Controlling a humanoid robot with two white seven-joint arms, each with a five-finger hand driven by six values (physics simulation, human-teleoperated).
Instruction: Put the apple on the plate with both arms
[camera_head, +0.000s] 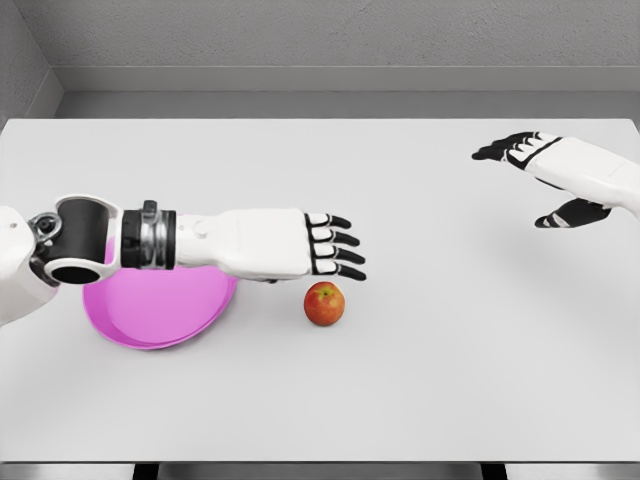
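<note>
The apple (324, 303) sits on the table (420, 400) a little left of its middle, just beside the pink plate (150, 312), which lies toward the left edge and is partly covered by my own forearm. My left hand (290, 243) reaches across above the plate's far rim, palm down, its fingers (338, 247) straight and slightly spread, holding nothing; the fingertips end just above and behind the apple without touching it, as far as I can tell. My right hand (545, 170) hovers well apart near the right edge, thumb and fingers extended and loose, also empty. I judge the step in hand to be the approach for the grasp. To do it well, I should lower the left hand over the apple and curl its fingers around it, so it does not roll. The fruit is round and smooth, so a push from one side alone would likely send it away. Once it is cupped, the lift needs only to clear the plate's low rim, and my left forearm must shift off the plate first.
</note>
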